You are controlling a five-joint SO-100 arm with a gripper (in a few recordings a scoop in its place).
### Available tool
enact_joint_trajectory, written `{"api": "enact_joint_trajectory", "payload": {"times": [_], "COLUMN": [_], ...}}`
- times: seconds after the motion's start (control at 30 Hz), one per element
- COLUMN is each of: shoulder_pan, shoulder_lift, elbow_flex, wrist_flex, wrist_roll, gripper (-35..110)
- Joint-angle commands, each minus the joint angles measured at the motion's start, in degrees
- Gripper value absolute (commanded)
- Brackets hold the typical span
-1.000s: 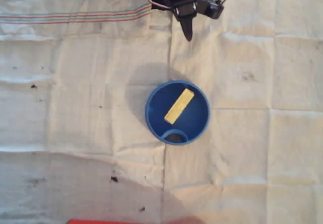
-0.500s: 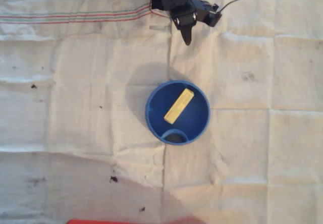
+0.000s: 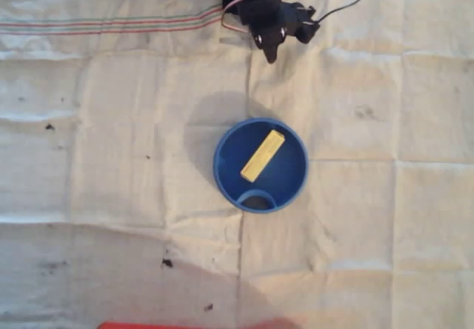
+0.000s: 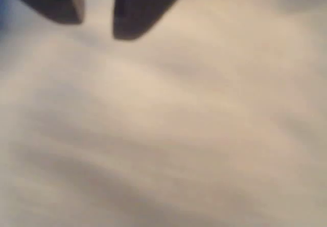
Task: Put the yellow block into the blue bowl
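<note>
Yellow block (image 3: 263, 155) lies inside blue bowl (image 3: 292, 187)

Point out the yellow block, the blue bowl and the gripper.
yellow block (image 3: 263, 155): overhead view, middle of its top face.
blue bowl (image 3: 296, 188): overhead view, inner wall at lower right.
gripper (image 3: 270, 53): overhead view, dark fingertips near the top edge.

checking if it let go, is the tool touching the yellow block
Apart. In the overhead view the tool sits near the top edge, bare cloth between it and the yellow block in the blue bowl.
</note>
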Motion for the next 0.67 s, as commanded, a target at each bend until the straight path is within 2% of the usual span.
{"api": "enact_joint_trajectory", "payload": {"times": [0.0,0.63], "shoulder_pan": [0.35,0.53], "shoulder_lift": [6.06,6.06], "elbow_flex": [0.26,5.71], "wrist_flex": [-1.23,-2.37], "wrist_roll": [0.62,0.53], "gripper": [0,0]}}
